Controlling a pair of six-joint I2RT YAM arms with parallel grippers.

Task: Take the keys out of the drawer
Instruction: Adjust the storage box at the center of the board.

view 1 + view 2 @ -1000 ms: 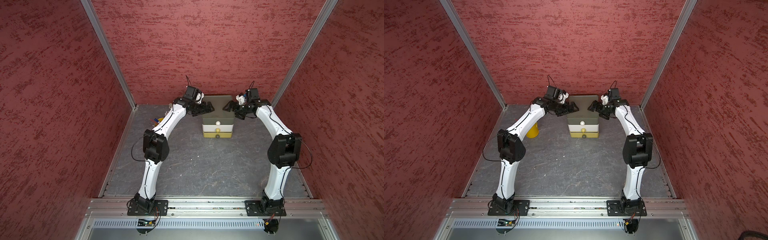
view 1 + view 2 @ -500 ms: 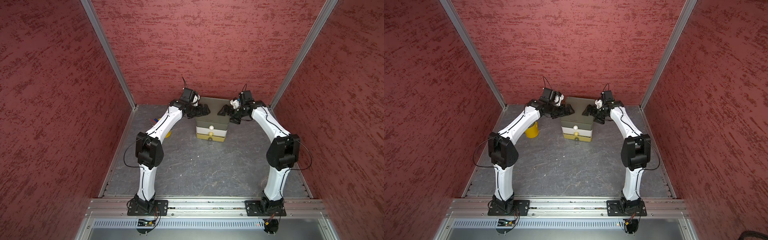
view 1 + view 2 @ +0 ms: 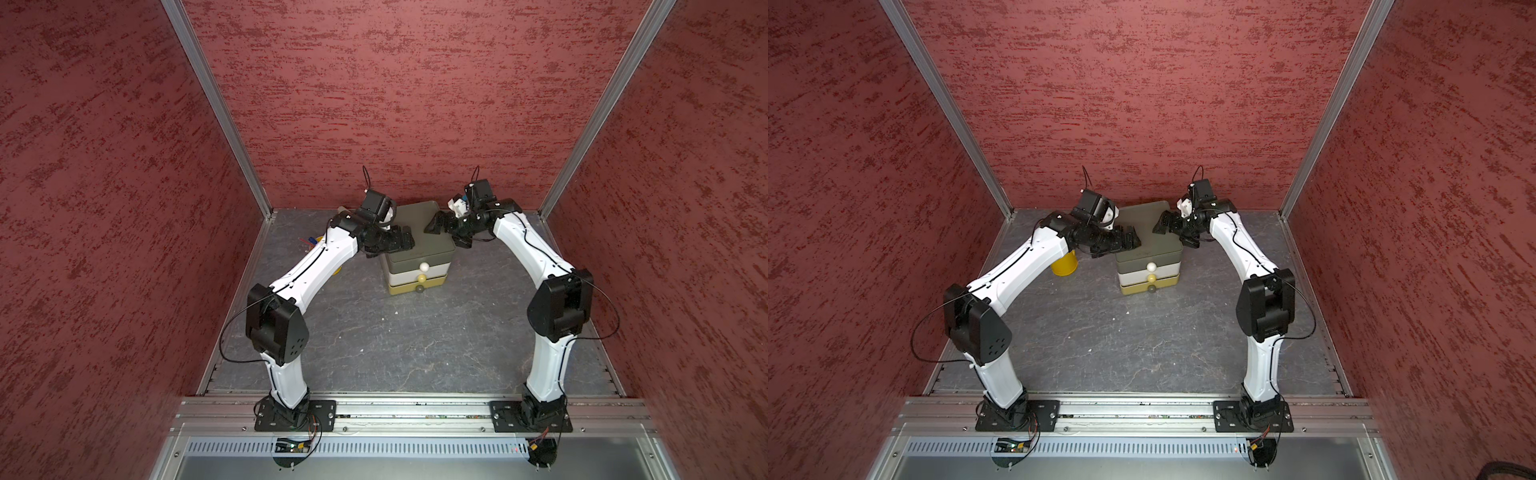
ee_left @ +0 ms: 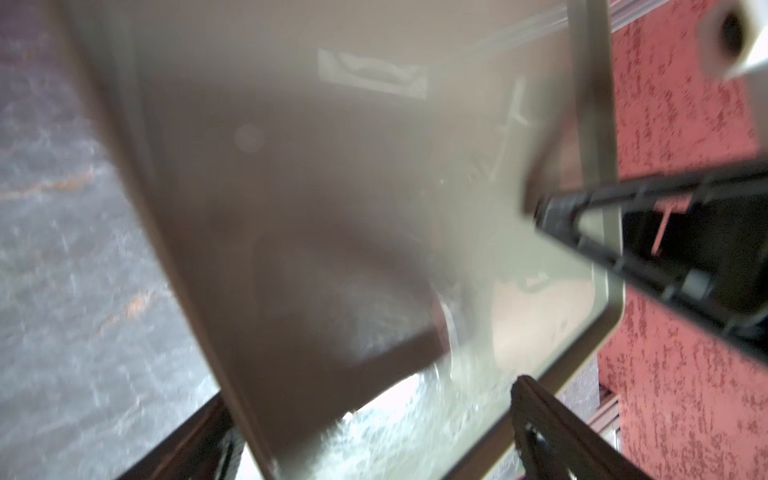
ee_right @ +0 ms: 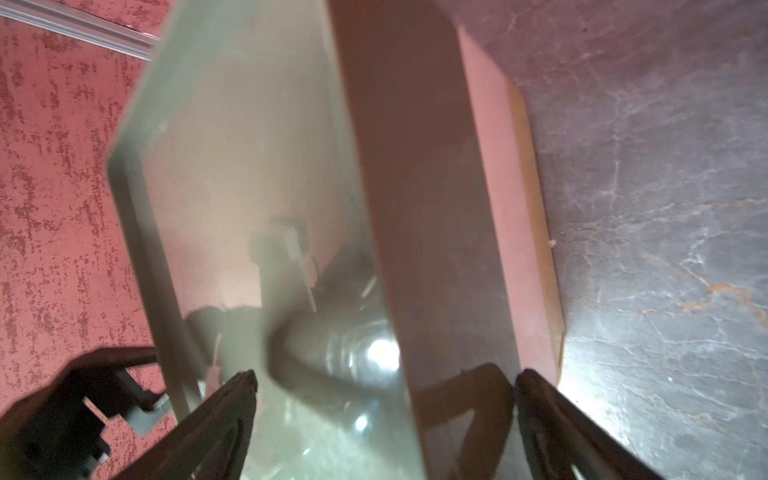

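The left gripper, spread wide and empty, hangs over the left edge of a small chest. The right gripper, equally spread and empty, straddles its right edge. Whether either touches it I cannot tell. The chest stands near the counter's back edge, its three drawers pushed in and the keys out of sight. One yellow cup stands to its left.

A yellow cup stands on the grey, marble-veined tabletop, toward its left rear part, only partly in view. Red textured walls enclose the tabletop on three sides, joined by aluminium corner posts. An aluminium rail runs along the front edge.
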